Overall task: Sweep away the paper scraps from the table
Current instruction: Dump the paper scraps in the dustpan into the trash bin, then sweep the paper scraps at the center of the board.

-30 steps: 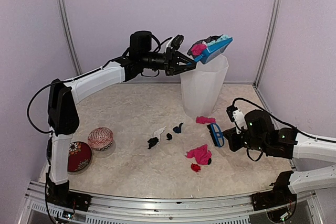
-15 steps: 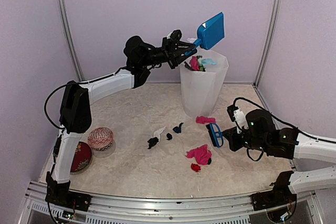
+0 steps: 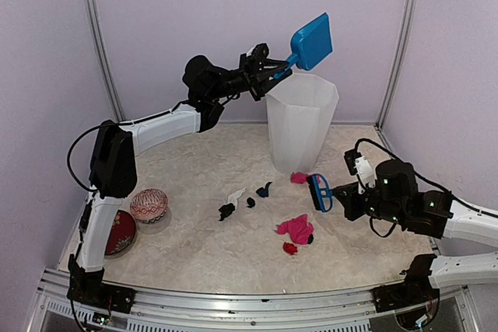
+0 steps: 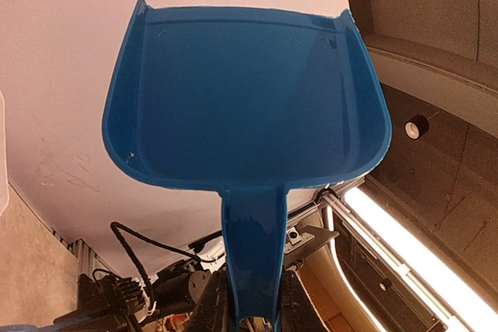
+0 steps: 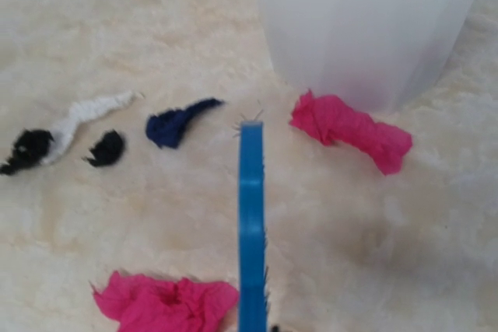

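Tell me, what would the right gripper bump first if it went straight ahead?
Probably the bin, at its left edge: the brush it holds points between the navy scrap and the pink scrap. Depth is unclear.

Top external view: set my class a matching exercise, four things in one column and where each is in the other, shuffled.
1 blue dustpan
2 blue brush
3 white bin
4 largest pink scrap

A lying on the table
B in the left gripper, held high
C standing at the back
D in the right gripper, held low

Pairs: 1-B, 2-D, 3-C, 4-A
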Controlling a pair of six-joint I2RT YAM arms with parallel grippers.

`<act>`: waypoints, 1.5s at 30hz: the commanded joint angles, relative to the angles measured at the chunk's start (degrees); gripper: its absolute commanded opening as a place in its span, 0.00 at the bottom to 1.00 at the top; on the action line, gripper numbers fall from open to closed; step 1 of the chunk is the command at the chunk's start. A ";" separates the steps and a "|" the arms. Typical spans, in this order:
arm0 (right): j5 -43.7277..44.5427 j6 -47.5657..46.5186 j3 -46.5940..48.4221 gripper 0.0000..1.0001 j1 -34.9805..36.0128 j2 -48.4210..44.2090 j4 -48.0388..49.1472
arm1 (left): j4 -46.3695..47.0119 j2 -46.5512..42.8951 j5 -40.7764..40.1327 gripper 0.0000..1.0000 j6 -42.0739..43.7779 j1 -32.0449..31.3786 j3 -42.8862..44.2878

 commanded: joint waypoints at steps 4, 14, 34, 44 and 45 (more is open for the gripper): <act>-3.01 0.43 0.93 0.00 -0.57 -6.27 2.05 | 3.08 -2.51 -0.04 0.00 0.49 -0.04 -0.92; 5.34 -1.06 1.90 0.00 -0.64 -8.48 -2.57 | -0.02 -2.97 2.70 0.00 3.43 -0.20 -0.40; 13.98 -5.07 3.15 0.00 -0.64 -1.57 -4.36 | -35.50 -13.16 4.09 0.00 37.70 0.38 -1.46; 17.98 -9.07 5.18 0.00 -1.29 3.37 -4.22 | -59.87 -23.19 -5.83 0.00 60.90 1.66 -4.27; 18.12 -9.44 5.57 0.00 -1.34 4.02 -3.87 | -63.06 -24.33 -7.68 0.00 63.53 1.76 -4.31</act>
